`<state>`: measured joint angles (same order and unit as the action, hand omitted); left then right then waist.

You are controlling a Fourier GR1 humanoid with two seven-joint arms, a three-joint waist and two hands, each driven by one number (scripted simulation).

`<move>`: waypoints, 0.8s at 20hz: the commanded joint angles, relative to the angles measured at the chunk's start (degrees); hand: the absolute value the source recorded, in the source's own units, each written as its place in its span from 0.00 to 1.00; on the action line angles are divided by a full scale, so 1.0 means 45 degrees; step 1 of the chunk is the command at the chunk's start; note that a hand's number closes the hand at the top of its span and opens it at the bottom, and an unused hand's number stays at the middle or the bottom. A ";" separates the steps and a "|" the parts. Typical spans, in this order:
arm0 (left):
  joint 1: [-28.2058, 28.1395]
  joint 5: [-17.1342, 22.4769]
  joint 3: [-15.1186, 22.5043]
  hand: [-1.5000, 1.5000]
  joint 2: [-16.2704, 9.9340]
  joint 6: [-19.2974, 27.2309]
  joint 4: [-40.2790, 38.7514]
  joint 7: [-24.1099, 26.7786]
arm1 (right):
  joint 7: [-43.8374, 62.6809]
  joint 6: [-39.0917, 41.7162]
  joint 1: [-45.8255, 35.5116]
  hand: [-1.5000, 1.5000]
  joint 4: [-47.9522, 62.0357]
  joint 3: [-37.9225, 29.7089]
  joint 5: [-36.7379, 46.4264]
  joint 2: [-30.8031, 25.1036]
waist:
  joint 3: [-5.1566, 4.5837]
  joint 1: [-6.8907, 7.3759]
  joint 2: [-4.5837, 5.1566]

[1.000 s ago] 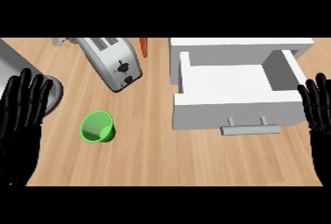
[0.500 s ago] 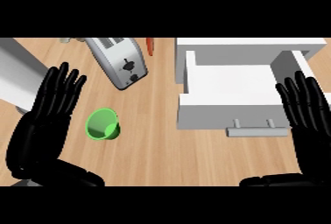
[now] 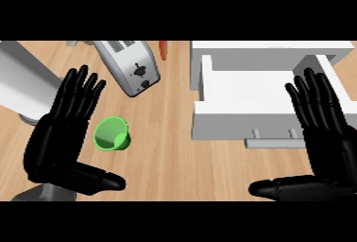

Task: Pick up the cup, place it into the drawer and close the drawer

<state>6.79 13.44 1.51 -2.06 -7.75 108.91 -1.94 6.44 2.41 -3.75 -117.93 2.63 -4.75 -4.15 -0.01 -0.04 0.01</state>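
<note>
Cup (image 3: 111, 134): bright green, smooth, tapered round form, lying tilted on the pale wood-grain counter (image 3: 174, 160) at left of centre, its mouth turned toward the upper left; it sits just beside the left hand and outside the drawer. Drawer (image 3: 261, 101): white, boxy, flat-walled, pulled open at upper right, its interior a plain white rectangle; a grey bar handle (image 3: 275, 140) runs along its front face at lower centre-right. Left hand (image 3: 63, 134): glossy black, segmented fingers straight and spread, pointing toward the top of the frame, thumb stretched out toward the lower centre; it holds nothing, and whether it touches the cup cannot be told. Right hand (image 3: 324, 127): same black finish, fingers straight and apart, lying over the drawer's right edge, thumb extended toward the lower centre; it grasps nothing. Toaster (image 3: 129, 66): brushed silver, rounded oblong, slots on top, dark knob on its end, set at a slant in the upper centre-left. Large pale grey smooth-surfaced object (image 3: 24, 85): far left, only partly in frame. Small orange-red item (image 3: 163, 49): near the top edge, too small to identify.
</note>
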 commanded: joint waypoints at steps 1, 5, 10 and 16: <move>-0.0352 -0.0259 0.0151 0.00 0.0145 -0.0288 -0.0526 0.0886 | -0.0415 -0.0372 -0.0128 0.00 0.0172 0.0415 0.0749 0.0453 | 0.0002 0.0009 -0.0005; -0.0352 -0.0364 0.0456 0.00 0.0328 0.0600 0.0943 -0.0699 | -0.0351 0.0186 -0.0142 0.00 0.0264 -0.0301 -0.0106 0.0130 | 0.0004 0.0022 -0.0015; -0.0740 -0.0485 -0.0005 0.00 0.0121 -0.0363 -0.1334 0.1301 | -0.0525 0.0741 -0.0061 0.00 0.0447 -0.1044 -0.0739 -0.0250 | 0.0002 0.0005 -0.0004; -0.0827 -0.0619 -0.0262 0.00 -0.0071 -0.0028 -0.1062 0.0585 | 0.0377 0.0366 0.0103 0.00 -0.0667 -0.0966 -0.0758 -0.0080 | 0.0002 -0.0006 -0.0014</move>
<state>5.54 12.45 -0.17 -2.58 -8.15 104.47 -0.57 5.30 4.40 -4.34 -116.94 -0.78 -6.69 -4.29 0.01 0.00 -0.01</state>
